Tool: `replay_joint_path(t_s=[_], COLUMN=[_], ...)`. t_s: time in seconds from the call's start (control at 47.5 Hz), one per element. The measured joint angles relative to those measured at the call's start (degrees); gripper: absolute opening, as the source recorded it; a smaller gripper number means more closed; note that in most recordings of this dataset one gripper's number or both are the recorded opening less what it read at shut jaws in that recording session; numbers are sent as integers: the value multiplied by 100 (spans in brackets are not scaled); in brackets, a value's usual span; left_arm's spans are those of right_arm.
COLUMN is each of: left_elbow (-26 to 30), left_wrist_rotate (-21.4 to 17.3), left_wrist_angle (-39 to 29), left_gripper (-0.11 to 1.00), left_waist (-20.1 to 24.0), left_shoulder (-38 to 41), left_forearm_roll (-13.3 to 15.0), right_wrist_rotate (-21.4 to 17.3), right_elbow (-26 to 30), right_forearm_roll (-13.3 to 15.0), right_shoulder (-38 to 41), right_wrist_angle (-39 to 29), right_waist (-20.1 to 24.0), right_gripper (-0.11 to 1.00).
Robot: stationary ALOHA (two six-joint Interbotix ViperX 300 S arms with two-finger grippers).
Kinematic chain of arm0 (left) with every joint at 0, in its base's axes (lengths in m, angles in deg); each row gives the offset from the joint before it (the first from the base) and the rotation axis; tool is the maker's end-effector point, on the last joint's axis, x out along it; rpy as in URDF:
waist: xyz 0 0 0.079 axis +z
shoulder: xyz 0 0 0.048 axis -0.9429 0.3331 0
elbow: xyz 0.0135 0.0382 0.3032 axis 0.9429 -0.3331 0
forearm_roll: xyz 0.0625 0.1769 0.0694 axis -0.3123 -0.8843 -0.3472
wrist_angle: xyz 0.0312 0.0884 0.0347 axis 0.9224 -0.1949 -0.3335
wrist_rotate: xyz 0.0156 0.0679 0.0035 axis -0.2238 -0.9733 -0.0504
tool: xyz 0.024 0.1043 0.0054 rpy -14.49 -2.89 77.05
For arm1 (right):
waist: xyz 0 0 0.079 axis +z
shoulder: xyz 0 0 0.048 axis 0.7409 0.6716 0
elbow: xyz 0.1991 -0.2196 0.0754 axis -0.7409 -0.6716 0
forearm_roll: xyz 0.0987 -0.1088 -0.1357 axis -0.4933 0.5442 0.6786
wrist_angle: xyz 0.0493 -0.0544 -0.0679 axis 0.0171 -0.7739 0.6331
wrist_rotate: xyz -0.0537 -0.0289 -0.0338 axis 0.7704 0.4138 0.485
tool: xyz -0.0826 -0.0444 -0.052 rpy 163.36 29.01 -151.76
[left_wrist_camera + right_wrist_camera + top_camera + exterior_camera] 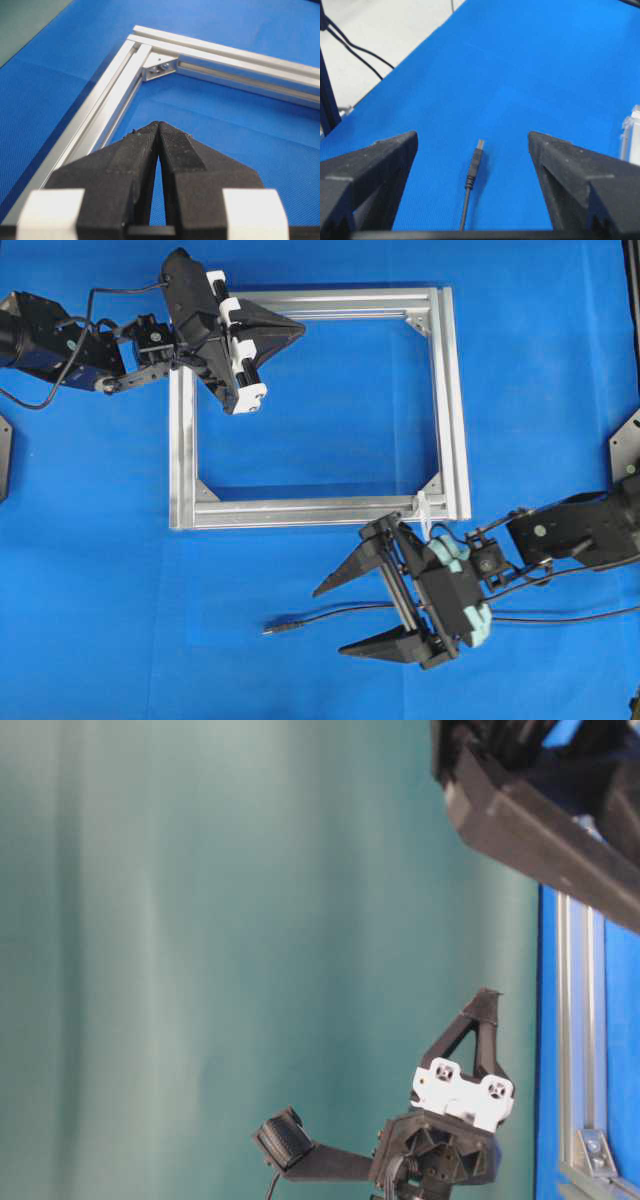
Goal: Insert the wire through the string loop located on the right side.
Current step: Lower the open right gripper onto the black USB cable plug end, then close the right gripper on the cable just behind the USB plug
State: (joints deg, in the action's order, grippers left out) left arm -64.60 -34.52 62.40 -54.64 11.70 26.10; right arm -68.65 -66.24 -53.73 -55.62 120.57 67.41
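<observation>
Lying flat on the blue worktop near its front edge, the wire runs lengthwise along that edge, its plug tip pointing toward the left side of the overhead view and its tail passing beneath the right arm toward the right edge. Right gripper: jaws spread wide, one on either side of the wire, holding nothing; in the right wrist view the plug tip lies on the mat between the two fingers, clear of both. String loop: a small white loop at the front right corner of the aluminium frame, just beyond the right gripper and apart from the wire. Frame: a rectangle of silver bars lying flat mid-worktop, enclosing bare blue mat, with triangular corner brackets inside its corners. Left gripper: above the frame's far left corner, jaws pressed together with nothing between them, its tip pointing along the far bar toward the right.
</observation>
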Motion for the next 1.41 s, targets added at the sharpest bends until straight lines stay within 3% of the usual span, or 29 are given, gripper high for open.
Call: replay_joint_path(t_s=[0.315,0.799,0.904,0.967,1.094,1.22,1.283,1.409], left_elbow=[0,-9,-35,-35,-35,-35,-44,-35], left_wrist_rotate=[0,0,0,0,0,9,9,0], left_wrist_angle=[-53,-114,-114,-114,-114,-114,-114,-114], left_gripper=[0,0,0,0,0,0,0,0], left_waist=[9,-26,-44,-44,-53,-53,-53,-53], left_shoulder=[0,0,0,0,0,0,0,0], left_forearm_roll=[0,0,0,0,0,0,0,-9], right_wrist_rotate=[-431,-475,-475,-466,-475,-475,-475,-475], right_elbow=[387,571,580,580,580,580,589,589], right_forearm_roll=[-18,-580,-589,-589,-589,-589,-589,-589], right_shoulder=[809,1468,1468,1468,1468,1468,1468,1468], right_wrist_angle=[-18,-88,-149,-167,-176,-185,-176,-185], right_waist=[53,53,53,53,53,53,53,53], right_gripper=[82,79,72,62,30,5,-2,-3])
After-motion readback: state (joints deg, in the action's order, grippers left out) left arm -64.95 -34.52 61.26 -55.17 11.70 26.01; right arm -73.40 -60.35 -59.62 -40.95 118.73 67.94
